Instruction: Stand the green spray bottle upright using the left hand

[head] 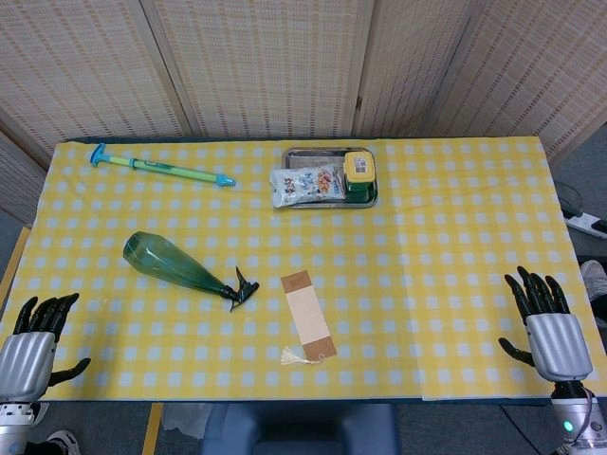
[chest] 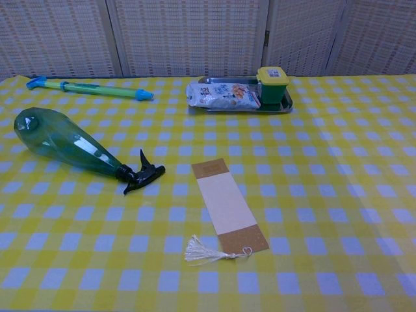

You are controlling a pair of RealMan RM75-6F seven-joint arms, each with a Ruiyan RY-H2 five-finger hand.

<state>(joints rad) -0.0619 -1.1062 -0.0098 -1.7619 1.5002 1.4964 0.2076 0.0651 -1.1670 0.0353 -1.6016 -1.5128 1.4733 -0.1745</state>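
Observation:
The green spray bottle (head: 175,264) (chest: 68,148) lies on its side on the yellow checked tablecloth, left of centre. Its black trigger nozzle (head: 241,289) (chest: 142,175) points toward the right and the near edge. My left hand (head: 35,341) is held above the table's near left corner, fingers spread and empty, well short of the bottle. At the near right corner my right hand (head: 547,331) is likewise spread with nothing in it. Neither hand shows in the chest view.
A paper bookmark (head: 308,317) (chest: 227,205) with a tassel lies right of the nozzle. A metal tray (head: 372,201) (chest: 286,107) at the back holds a snack packet (head: 307,184) and a yellow-green box (head: 358,170). A green-blue water squirter (head: 161,169) (chest: 88,87) lies at back left.

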